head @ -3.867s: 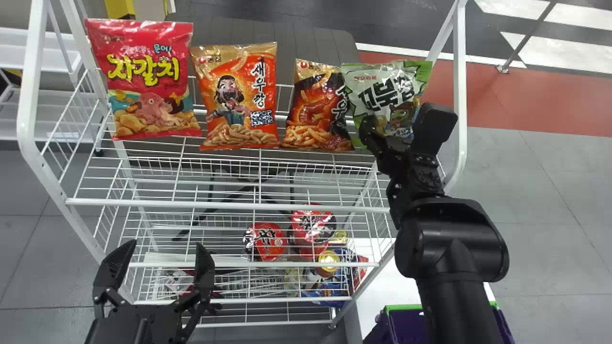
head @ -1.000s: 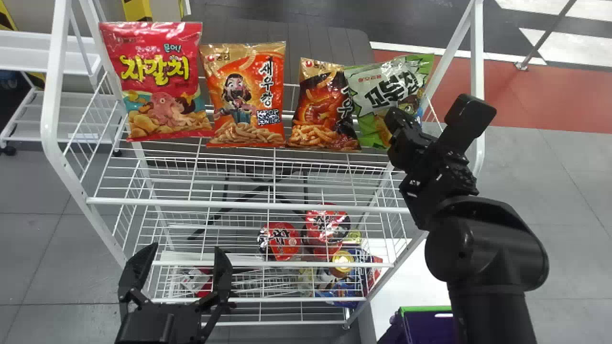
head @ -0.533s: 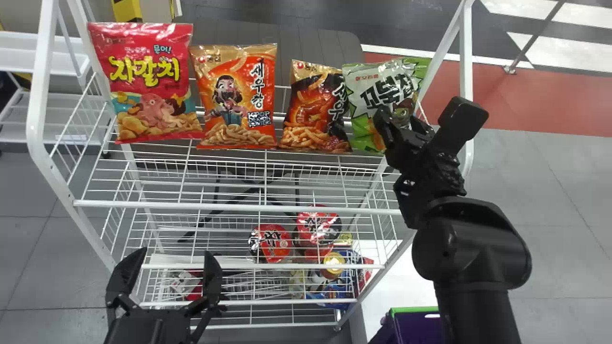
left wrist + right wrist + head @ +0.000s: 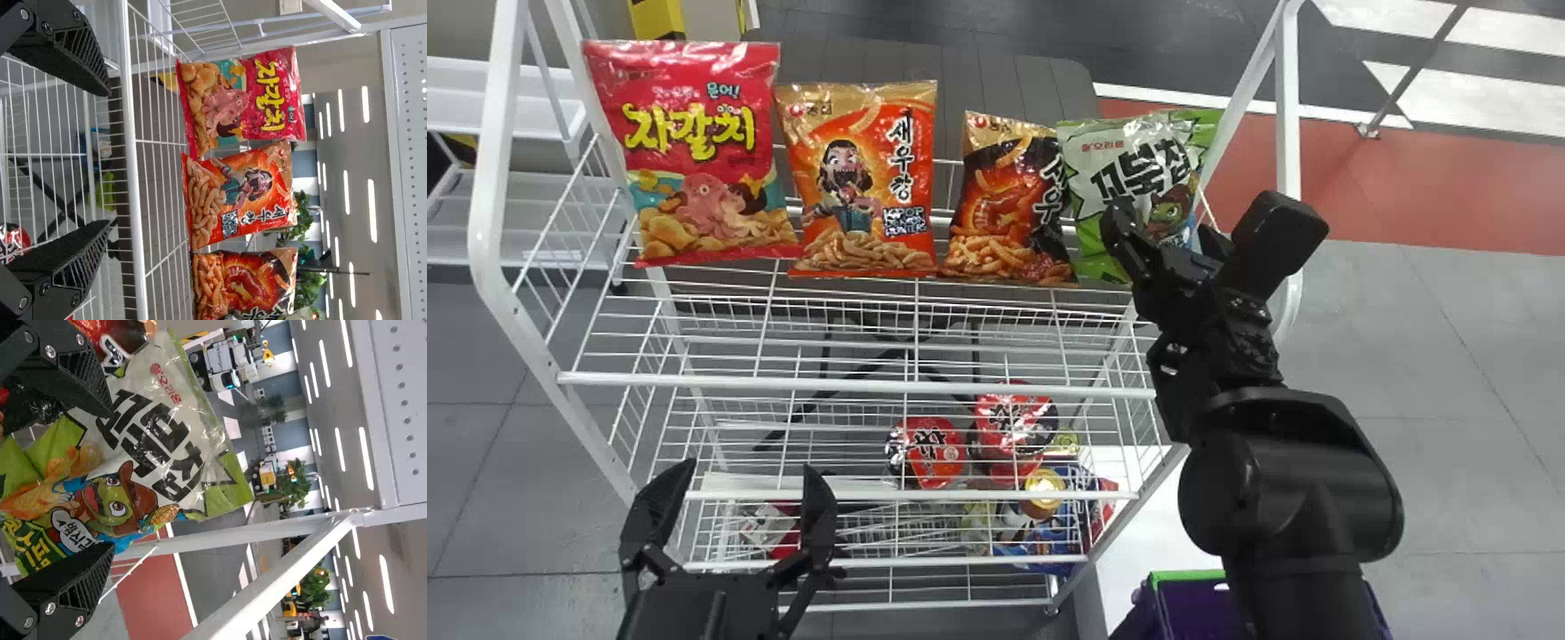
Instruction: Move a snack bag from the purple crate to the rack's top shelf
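Beside the green-and-white snack bag point(image 4: 1129, 178), at the right end of the rack's top shelf point(image 4: 854, 384), is my right gripper point(image 4: 1199, 233). The bag leans sideways, its lower right part behind the gripper. In the right wrist view the fingers of my right gripper point(image 4: 110, 477) stand wide apart, and the green-and-white bag point(image 4: 157, 427) spreads across and beyond the space between them. Low at the left, my left gripper point(image 4: 738, 489) is parked open before the lower shelves; its fingers are apart around nothing in the left wrist view point(image 4: 110, 157). The purple crate point(image 4: 1196, 613) is partly behind the right arm.
Left of the green bag stand a dark orange bag point(image 4: 1009, 204), an orange bag point(image 4: 863, 178) and a red bag point(image 4: 694, 151). The rack's white right post point(image 4: 1287, 133) rises close to my right gripper. Red-lidded cups point(image 4: 927, 452) and other goods sit on lower shelves.
Over the last second, my right gripper has shifted slightly left relative to the rack, toward the green bag. The head view has swung a little. The left gripper keeps its pose.
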Robot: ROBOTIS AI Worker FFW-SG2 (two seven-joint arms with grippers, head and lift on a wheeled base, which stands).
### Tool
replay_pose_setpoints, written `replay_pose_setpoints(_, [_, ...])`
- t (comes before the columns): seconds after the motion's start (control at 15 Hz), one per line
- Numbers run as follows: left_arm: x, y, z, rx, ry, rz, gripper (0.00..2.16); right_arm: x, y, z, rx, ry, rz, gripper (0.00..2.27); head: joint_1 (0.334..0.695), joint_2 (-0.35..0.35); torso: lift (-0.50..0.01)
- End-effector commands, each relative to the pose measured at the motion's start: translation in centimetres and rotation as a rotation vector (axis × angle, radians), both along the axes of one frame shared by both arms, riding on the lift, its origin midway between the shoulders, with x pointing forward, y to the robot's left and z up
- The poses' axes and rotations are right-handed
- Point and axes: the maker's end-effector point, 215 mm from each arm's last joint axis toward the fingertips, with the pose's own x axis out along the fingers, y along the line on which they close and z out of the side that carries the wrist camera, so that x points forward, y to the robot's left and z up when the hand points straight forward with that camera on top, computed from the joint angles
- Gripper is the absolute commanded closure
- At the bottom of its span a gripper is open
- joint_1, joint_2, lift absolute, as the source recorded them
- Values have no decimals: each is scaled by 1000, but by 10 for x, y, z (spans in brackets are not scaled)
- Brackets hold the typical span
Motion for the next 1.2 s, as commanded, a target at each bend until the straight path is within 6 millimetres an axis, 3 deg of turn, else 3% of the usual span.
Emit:
replay_pose_setpoints(0.0, [1,1,1,1,-2,1,137,-7,5,4,0,-7,8,140,695,-184,0])
replay_pose_setpoints(0.13, [3,3,5,-5,-11,6,137,-18,17,6,4,-2,37,144,695,-180,0])
replay_pose_setpoints(0.47, [7,14,24,-12,-48,25,137,-53,88,35,-55,-36,207,140,695,-115,0])
replay_pose_setpoints(0.67, [4,31,48,-16,-75,35,137,-85,118,25,-128,14,299,130,695,-66,0])
replay_pose_setpoints(0.8, [0,46,60,-11,-91,48,137,-110,126,18,-150,36,344,130,695,-16,0])
replay_pose_setpoints(1.0, [-4,64,79,-17,-118,66,137,-148,110,-3,-158,93,369,137,695,24,0])
replay_pose_setpoints(1.13, [-8,64,94,-24,-130,56,137,-167,102,-4,-171,64,367,137,695,29,0])
